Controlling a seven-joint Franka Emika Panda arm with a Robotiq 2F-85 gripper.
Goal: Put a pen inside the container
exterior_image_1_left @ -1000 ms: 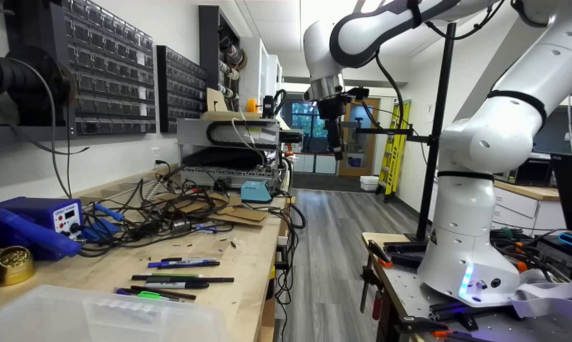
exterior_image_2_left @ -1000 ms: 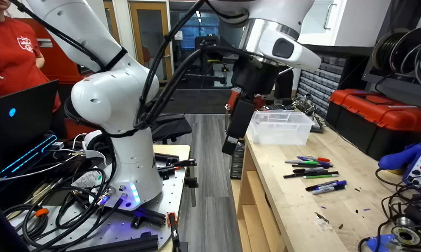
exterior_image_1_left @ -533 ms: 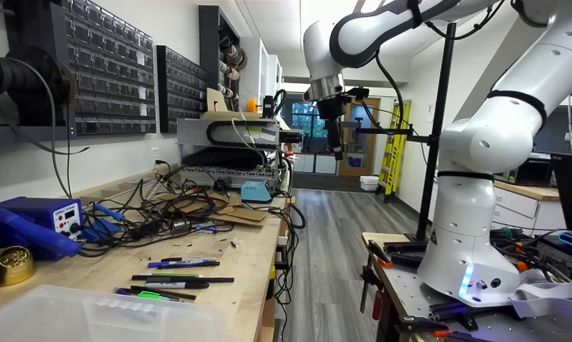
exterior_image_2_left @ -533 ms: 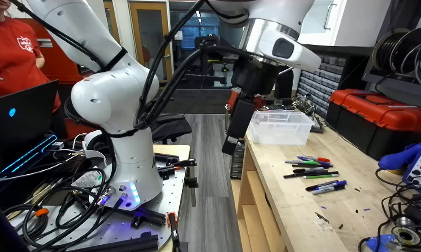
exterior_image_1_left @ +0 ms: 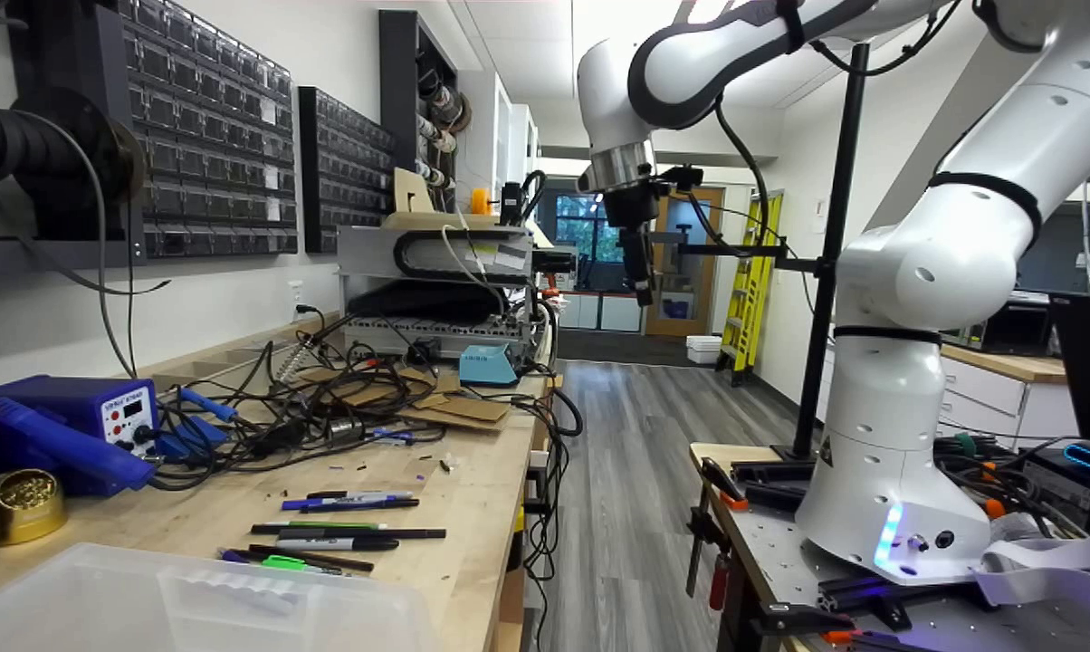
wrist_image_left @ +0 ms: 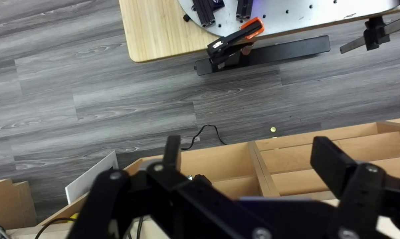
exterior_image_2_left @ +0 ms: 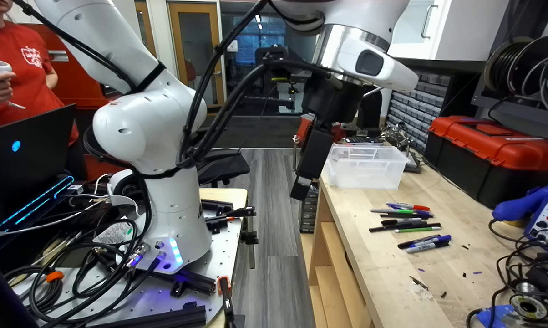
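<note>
Pens [exterior_image_2_left: 406, 226] lie near the container [exterior_image_2_left: 365, 175], seemingly none inside; picking and placing remain; the empty claw [wrist_image_left: 246, 150] stands spread.

Counter [exterior_image_2_left: 392, 273]: red-lidded toolbox [exterior_image_2_left: 497, 157] along wall edge; blue station [exterior_image_1_left: 127, 418] near that edge, gold tin [exterior_image_1_left: 31, 516] beside station. Cable tangle [exterior_image_1_left: 284, 433] spreads between wall and aisle edges. Teal box [exterior_image_1_left: 488, 365] close to aisle edge, cardboard [exterior_image_1_left: 463, 409] just beside it
</note>
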